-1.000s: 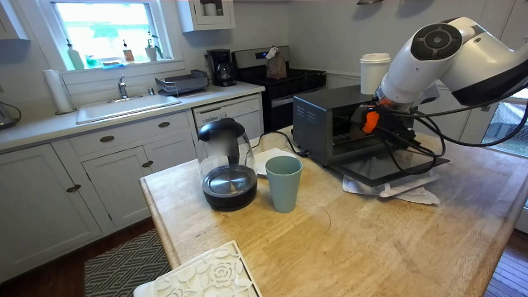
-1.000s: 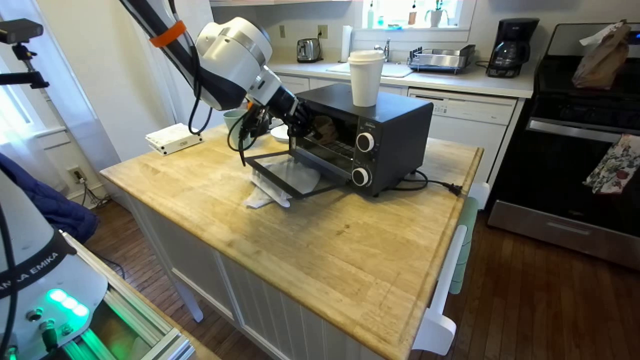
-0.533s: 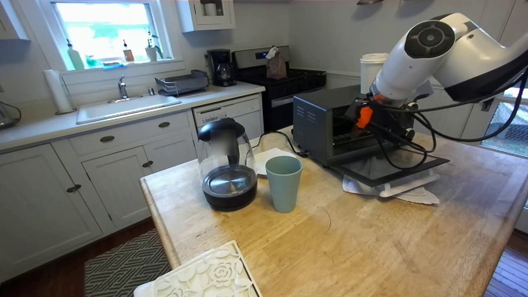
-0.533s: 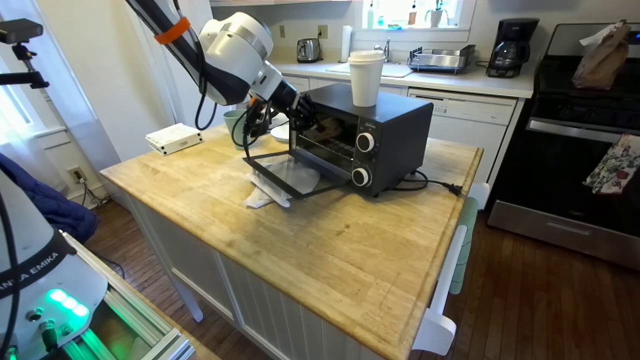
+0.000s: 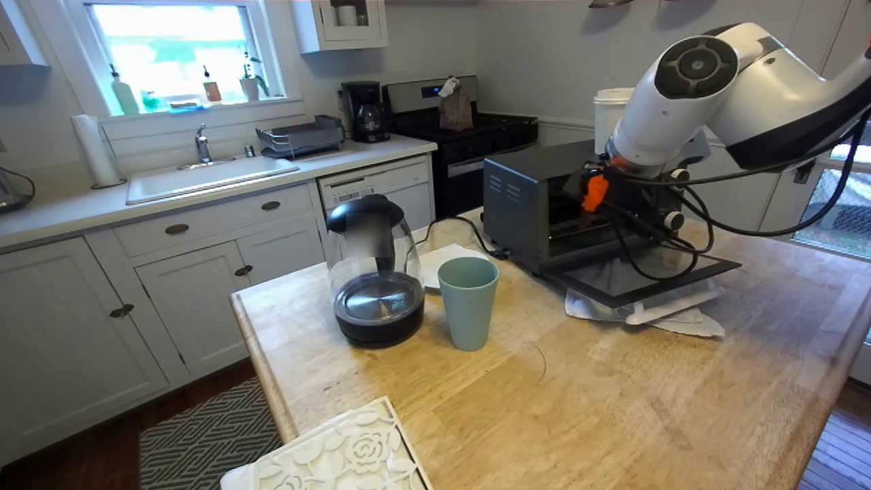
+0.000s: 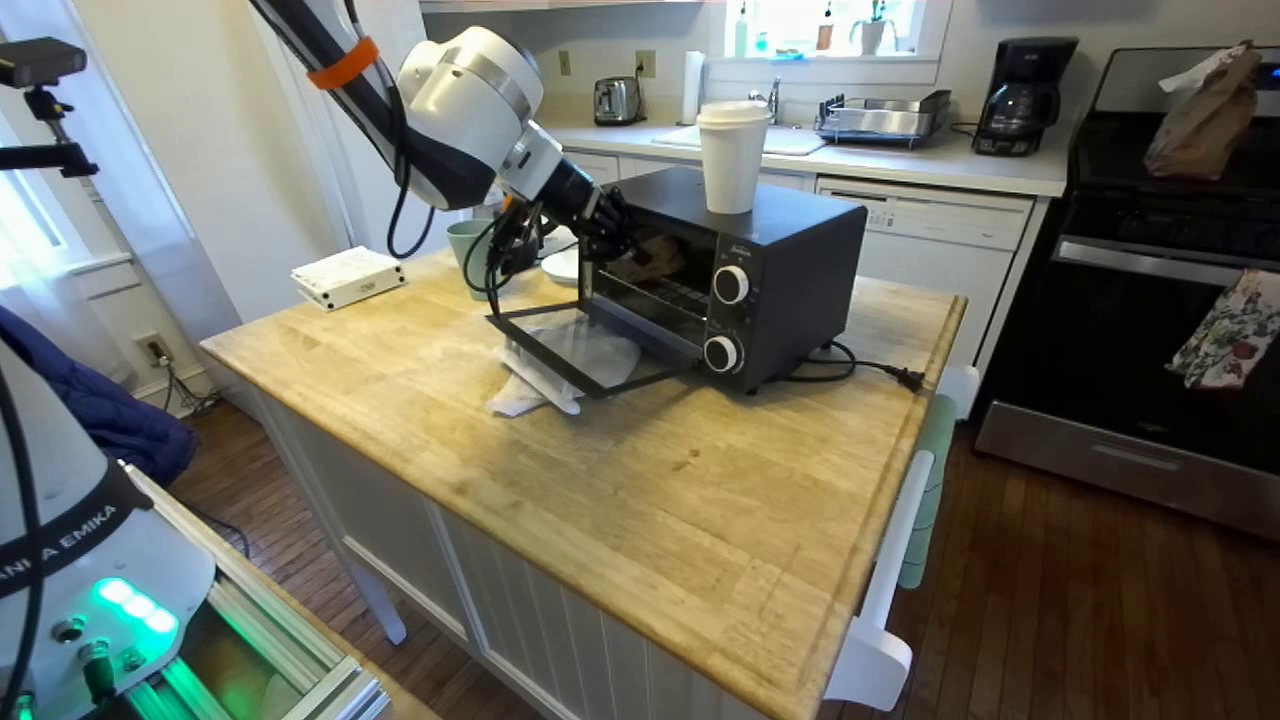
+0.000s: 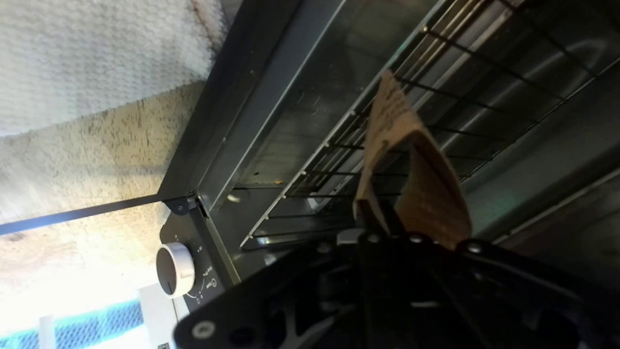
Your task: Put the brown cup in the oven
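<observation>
Cup (image 6: 655, 257), in an exterior view: upper centre, inside the oven (image 6: 800, 300) mouth, just right of the fingers (image 6: 612, 238). Wrist view: fingers look clamped on its near wall; long axis points up-frame over rack (image 7: 304, 172), contact unclear. Likely next: lower, release.

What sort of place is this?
Most likely a home kitchen: there's a white, rectangular, enamel-looking sink, a boxy, black, steel-trimmed stove, and an upright, black, plastic-looking coffee maker.
</observation>
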Available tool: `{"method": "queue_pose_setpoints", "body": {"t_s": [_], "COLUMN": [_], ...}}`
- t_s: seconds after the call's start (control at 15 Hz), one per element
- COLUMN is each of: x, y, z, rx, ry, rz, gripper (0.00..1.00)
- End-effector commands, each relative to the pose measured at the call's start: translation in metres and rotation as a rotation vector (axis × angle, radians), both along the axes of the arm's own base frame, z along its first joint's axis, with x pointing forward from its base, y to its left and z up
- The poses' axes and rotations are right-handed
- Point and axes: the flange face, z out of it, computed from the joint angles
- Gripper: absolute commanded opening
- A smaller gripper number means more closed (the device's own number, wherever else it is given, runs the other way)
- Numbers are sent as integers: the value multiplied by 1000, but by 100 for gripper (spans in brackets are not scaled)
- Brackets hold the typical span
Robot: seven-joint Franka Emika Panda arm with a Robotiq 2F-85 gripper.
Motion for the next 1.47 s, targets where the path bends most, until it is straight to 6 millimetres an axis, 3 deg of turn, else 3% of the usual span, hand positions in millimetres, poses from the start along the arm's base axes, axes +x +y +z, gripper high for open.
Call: {"method": "queue_pose_setpoints", "body": {"t_s": [0.0, 0.27, 0.33, 0.6, 0.73, 0.8, 0.93, 1.0, 1.4], "x": [14, 7, 3, 3, -4, 5, -2, 2, -13], "y": [-16, -14, -1, 0, 4, 1, -1, -6, -21], "z": [16, 2, 2, 1, 4, 28, 30, 46, 20], "rx": [7, 81, 59, 57, 135, 155, 254, 286, 372], "ry": [-61, -40, -15, -10, -59, -76, -109, -128, -98], "rz": [-126, -169, -105, -99, -7, 29, 65, 83, 89], "gripper": [0, 0, 0, 0, 0, 0, 0, 0, 0]}}
